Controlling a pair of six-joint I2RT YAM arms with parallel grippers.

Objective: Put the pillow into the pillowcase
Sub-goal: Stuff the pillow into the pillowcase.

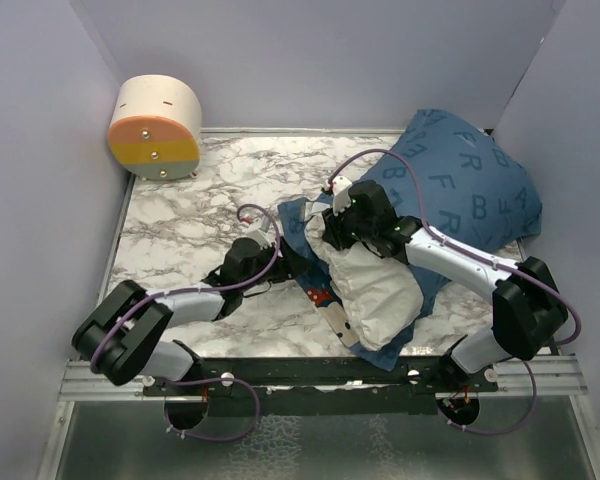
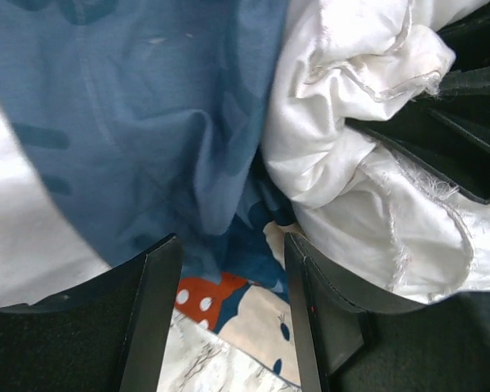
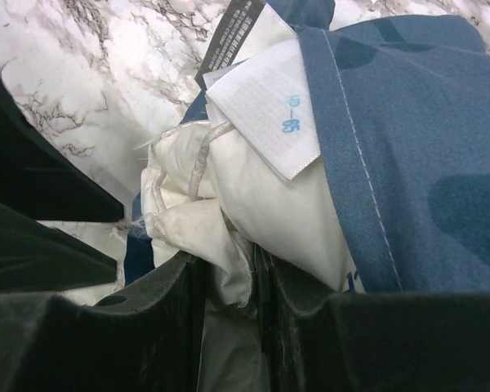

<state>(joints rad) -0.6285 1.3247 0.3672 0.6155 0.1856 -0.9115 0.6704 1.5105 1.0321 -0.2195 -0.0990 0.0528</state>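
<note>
Two grippers are positioned at the pillowcase [image 1: 470, 185] mouth. The pillow [image 1: 375, 290] is shown partly inserted, its near end exposed. The right gripper [image 3: 229, 273] is clamped on pillow fabric; the jaws of the left gripper [image 2: 233, 245] are set apart

**Soft, even light; blur close to the lens**

The top view is bright and sharp, with faint shadows on the table [image 1: 200, 200]. Left of the left gripper [image 2: 231, 241], a blown-out white patch blurs. Ahead-right of it, the pillow [image 2: 343, 155] glares. The right wrist view is crisp.

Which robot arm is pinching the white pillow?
The right arm: its jaws are shut on a bunched corner of the pillow. The left arm has jaws open over the pillowcase, gripping nothing.
</note>
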